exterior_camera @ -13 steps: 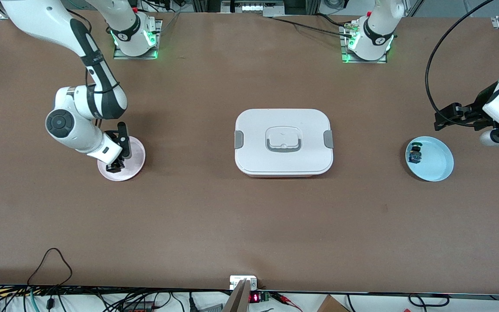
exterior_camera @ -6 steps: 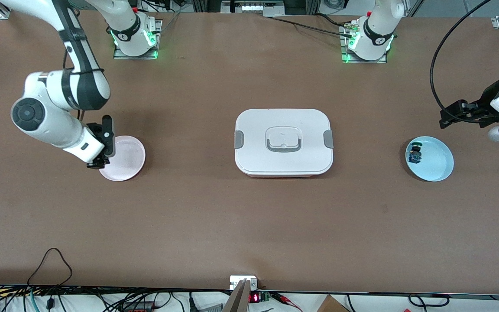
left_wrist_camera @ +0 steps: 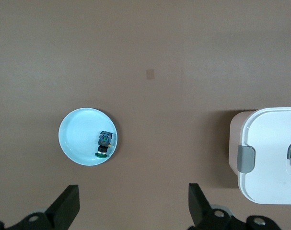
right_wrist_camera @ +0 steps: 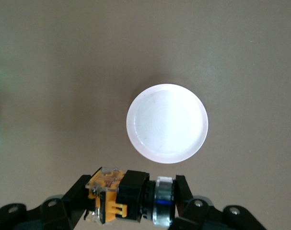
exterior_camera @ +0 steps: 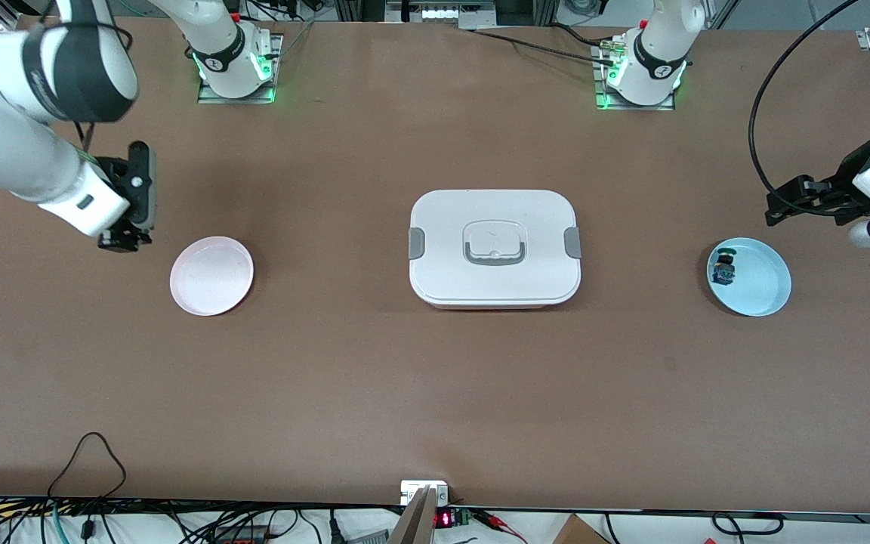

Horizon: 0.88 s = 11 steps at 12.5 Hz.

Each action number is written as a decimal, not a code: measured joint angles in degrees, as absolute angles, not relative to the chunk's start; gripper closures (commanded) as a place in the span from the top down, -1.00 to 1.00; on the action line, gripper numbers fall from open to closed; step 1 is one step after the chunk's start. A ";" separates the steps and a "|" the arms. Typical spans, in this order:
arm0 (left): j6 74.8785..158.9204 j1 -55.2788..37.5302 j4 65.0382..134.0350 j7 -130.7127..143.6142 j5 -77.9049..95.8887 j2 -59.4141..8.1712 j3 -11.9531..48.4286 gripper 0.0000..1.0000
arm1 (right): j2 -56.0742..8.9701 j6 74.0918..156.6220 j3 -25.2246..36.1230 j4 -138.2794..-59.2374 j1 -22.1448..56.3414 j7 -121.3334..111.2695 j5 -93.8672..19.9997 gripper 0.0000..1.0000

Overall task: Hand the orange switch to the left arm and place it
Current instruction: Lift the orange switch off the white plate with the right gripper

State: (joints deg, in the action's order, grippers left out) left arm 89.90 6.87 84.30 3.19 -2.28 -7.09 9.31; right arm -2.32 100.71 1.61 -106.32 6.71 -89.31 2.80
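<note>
Both grippers are up off the table: the right gripper [exterior_camera: 127, 240], which a second ago stood down on the pink plate [exterior_camera: 211, 276], has risen and swung toward the right arm's end of the table, leaving the plate bare. Its fingers are clamped on the orange switch [right_wrist_camera: 130, 195], a black body with an orange-and-clear block at one end and a round clear-rimmed cap at the other, held sideways above the bare table beside that plate. The left gripper [exterior_camera: 778, 205] waits with jaws wide apart above the table beside the blue plate [exterior_camera: 767, 291], which carries a small green-capped switch [exterior_camera: 723, 270]. Between the two plates sits the box [exterior_camera: 494, 248], white, lid on, grey clips at its ends
</note>
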 measured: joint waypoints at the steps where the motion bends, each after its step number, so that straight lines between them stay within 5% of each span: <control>1: 89.90 6.87 84.30 3.14 -2.27 -7.03 9.33 1.00 | -1.56 97.88 1.61 -104.53 6.71 -88.87 2.80 -0.97; 7: 86.96 6.66 84.32 3.06 -2.27 -6.83 10.29 1.00 | 0.57 85.55 1.27 -96.66 6.81 -85.42 1.82 -0.97; 11: 84.96 6.63 84.32 3.02 -2.25 -6.83 11.44 1.00 | -1.86 85.36 1.22 -96.98 6.84 -84.87 -11.83 -0.97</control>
